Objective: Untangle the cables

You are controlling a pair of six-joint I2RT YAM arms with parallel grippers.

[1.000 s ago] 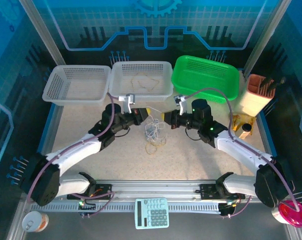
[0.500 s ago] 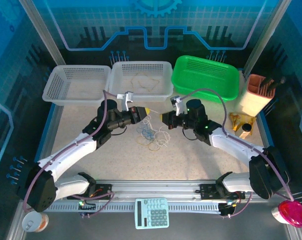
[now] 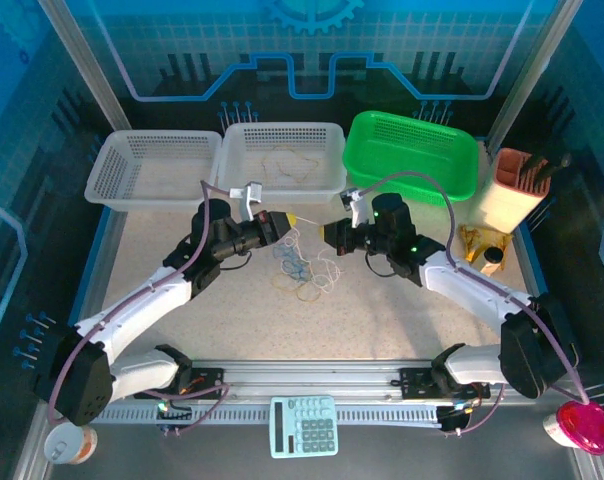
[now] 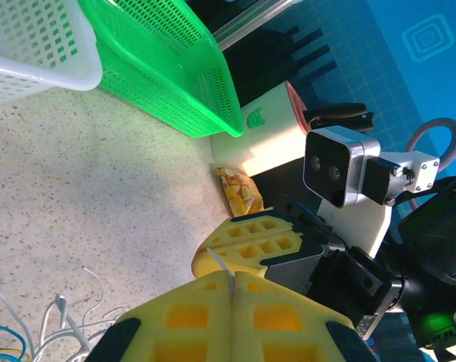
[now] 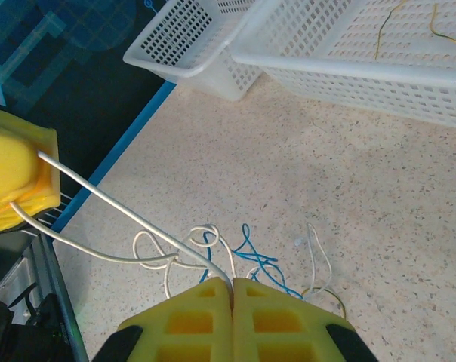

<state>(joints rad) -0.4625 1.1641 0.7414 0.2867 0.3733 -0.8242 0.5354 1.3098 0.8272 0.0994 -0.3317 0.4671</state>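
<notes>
Top view: cables (image 3: 302, 268) lie in a loose pile mid-table (image 3: 382, 320), just below the two grippers. Along the far edge: left white basket (image 3: 112, 170), middle white basket (image 3: 337, 160) with tan cords inside, then green basket (image 3: 414, 155). Tan holder (image 3: 517, 185) at far right, calculator (image 3: 304, 425) at the near rail. Both arms reach forward and inward. Left gripper (image 3: 293, 220) and right gripper (image 3: 329, 236) point at each other, tips close, over the far side of the pile.

Left wrist: yellow pads (image 4: 190, 313) pressed together, white cable (image 4: 222, 268) pinched in the seam. The right gripper's yellow finger sits just beyond, a short gap away. Behind it are the green basket and holder, with a yellow wrapper (image 4: 239, 192) on the table beside the holder. A few white and blue strands at lower left.

Right wrist: pads (image 5: 186, 324) together, clamped on the white cable, which runs straight from the seam up-left to the left gripper's pad. A second strand sags from that pad toward the pile. Blue and white loops lie on the table just ahead of the fingers; white baskets beyond.
</notes>
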